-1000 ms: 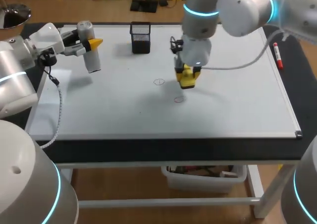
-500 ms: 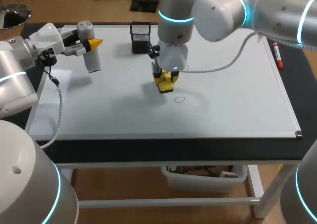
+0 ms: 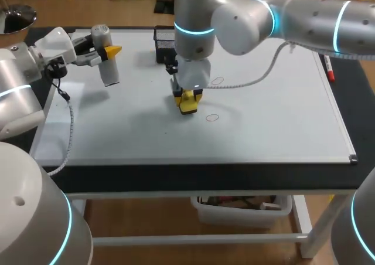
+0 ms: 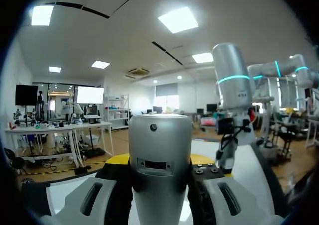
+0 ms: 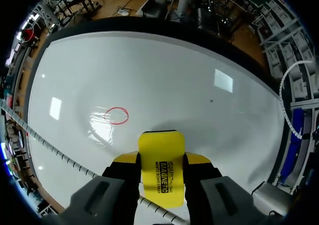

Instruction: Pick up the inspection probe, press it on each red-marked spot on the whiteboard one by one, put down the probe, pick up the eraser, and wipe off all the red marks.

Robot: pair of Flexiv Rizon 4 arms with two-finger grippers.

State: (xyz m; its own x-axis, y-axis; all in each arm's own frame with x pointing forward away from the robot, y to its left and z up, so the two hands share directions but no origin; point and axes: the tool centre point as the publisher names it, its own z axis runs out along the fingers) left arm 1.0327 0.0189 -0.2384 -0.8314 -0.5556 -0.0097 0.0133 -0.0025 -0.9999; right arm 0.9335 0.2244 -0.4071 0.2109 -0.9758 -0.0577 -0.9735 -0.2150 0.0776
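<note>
Whiteboard (image 5: pixel 209 85) lies under my right gripper (image 3: pixel 187 99). Its fingers are closed narrowly on the yellow eraser (image 5: pixel 160 172), which sits between them. A red ring mark (image 5: pixel 117 115) lies just ahead, apart from it. Far off to the side, my left gripper (image 3: pixel 109 51) clamps the inspection probe (image 4: pixel 159 150). A black mesh holder (image 3: pixel 166 43) stands between.

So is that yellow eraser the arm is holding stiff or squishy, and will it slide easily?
Probably stiff: the eraser shows straight, blocky edges where the right tool pinches it. Likely light, being small beside the tool. It should glide easily: the whiteboard looks glossy.
</note>
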